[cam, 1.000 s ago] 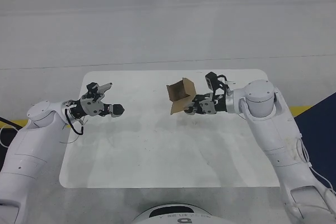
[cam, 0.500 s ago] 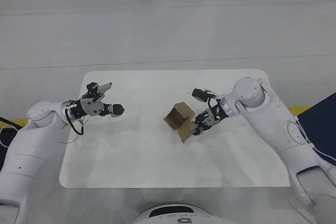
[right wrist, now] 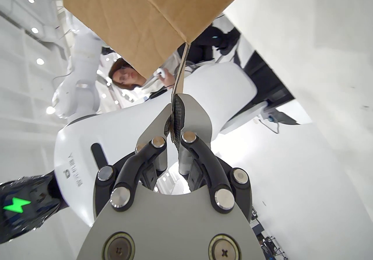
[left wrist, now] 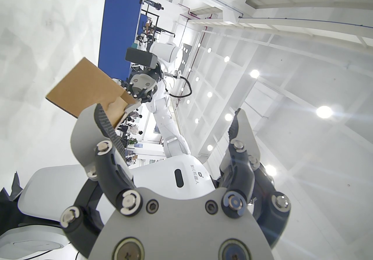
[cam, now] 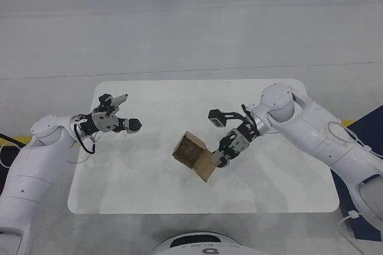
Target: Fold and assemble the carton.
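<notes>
Carton: the brown cardboard carton (cam: pixel 193 153) sits around the middle of the white round-cornered table (cam: pixel 147 185), a touch towards the robot's edge. It is tilted, one corner pointing at the left arm. I can't tell whether it touches the tabletop.

Right claw: the right gripper (cam: pixel 219 155) is at the carton's right-hand side, and look at the wrist view. The fingers (right wrist: pixel 189 115) are pinched tight together on a thin cardboard flap (right wrist: pixel 180 74) that runs edge-on down from the carton's (right wrist: pixel 151 1) corner. The jaws are as good as closed, with only the flap's thickness between them.

Left claw: the left gripper (cam: pixel 127 112) hangs over the left part of the table, well apart from the carton. Its own camera shows the two ribbed fingers (left wrist: pixel 102 124) spread wide with nothing between them.

Across the table: from the left wrist, the carton (left wrist: pixel 84 89) shows as a flat brown panel beyond the spread left gripper (left wrist: pixel 167 112), with the right gripper (left wrist: pixel 140 92) on its far corner.
</notes>
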### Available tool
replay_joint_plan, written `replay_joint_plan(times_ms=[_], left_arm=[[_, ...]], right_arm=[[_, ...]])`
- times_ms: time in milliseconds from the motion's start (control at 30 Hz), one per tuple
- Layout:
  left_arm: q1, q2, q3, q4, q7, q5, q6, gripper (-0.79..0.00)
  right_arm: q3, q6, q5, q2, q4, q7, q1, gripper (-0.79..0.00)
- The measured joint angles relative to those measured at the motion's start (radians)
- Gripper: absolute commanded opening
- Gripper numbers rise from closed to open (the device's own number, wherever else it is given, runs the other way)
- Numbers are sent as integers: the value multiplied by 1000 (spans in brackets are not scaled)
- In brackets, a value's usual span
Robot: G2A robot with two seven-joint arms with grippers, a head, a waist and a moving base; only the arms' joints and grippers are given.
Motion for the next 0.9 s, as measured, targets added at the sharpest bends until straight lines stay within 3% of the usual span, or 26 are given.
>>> replay_joint_plan(times_ms=[67, 133, 167, 200, 900], left_arm=[[0, 0, 0, 0, 0, 0, 0, 0], [0, 0, 0, 0, 0, 0, 0, 0], [0, 0, 0, 0, 0, 0, 0, 0], [0, 0, 0, 0, 0, 0, 0, 0], [0, 0, 0, 0, 0, 0, 0, 0]], right_arm=[[-1, 0, 3, 0, 0, 0, 0, -662], [-1, 0, 5, 0, 0, 0, 0, -382], [-1, 0, 5, 0, 0, 0, 0, -132], [-1, 0, 5, 0, 0, 0, 0, 0], [-1, 0, 5, 0, 0, 0, 0, 0]])
